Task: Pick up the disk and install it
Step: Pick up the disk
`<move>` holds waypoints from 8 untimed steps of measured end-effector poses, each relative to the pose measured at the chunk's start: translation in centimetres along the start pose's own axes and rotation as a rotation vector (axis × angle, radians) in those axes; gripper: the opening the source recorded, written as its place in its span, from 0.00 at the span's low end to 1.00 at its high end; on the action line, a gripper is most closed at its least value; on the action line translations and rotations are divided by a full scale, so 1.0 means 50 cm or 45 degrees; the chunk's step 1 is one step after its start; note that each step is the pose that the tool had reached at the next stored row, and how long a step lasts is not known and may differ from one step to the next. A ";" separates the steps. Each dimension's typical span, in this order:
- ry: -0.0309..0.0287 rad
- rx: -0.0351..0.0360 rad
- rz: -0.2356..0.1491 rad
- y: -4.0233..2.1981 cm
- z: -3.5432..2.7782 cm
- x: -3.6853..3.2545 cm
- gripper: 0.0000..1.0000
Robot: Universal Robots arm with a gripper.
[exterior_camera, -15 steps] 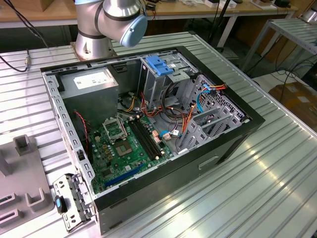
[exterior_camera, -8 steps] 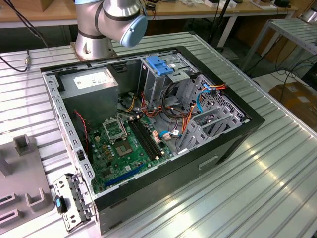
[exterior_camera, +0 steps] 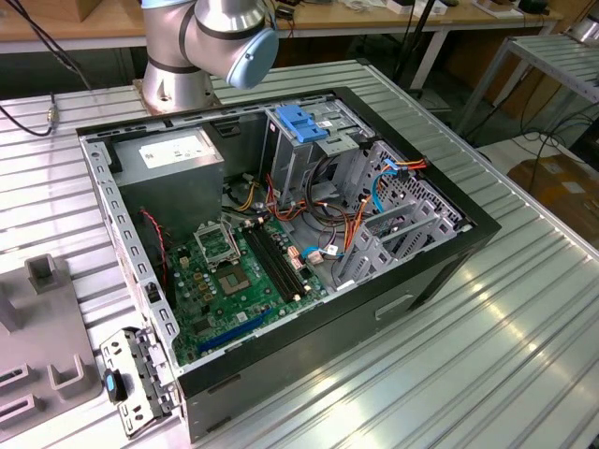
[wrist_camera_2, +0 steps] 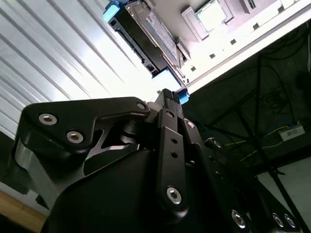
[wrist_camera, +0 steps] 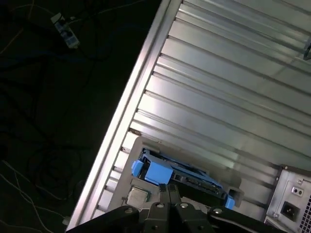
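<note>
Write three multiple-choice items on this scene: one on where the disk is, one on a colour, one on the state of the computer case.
1. Where does the disk lie?
A) on a wooden shelf
B) on a grey holder near the edge of the table
C) on the floor

2. What colour are the disk's carrier rails?
A) red
B) yellow
C) blue

3. How is the computer case?
A) open, its inside exposed
B) closed, panel on
C) wrapped in film

Answers:
1 B: in the first wrist view the disk rests on the grey holder beside the ribbed table's edge.
2 C: blue rails frame it in both wrist views.
3 A: the exterior view shows the motherboard lying bare inside the case.
</note>
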State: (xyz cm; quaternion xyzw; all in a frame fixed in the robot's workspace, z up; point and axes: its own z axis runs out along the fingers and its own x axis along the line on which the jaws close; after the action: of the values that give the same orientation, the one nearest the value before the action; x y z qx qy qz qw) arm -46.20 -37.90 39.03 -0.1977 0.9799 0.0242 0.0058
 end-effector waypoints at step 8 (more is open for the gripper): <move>0.0108 -0.0049 -0.240 0.000 0.001 0.000 0.11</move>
State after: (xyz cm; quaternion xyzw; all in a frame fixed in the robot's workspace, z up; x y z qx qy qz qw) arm -46.20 -37.90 39.00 -0.2891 0.9570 0.0247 0.0035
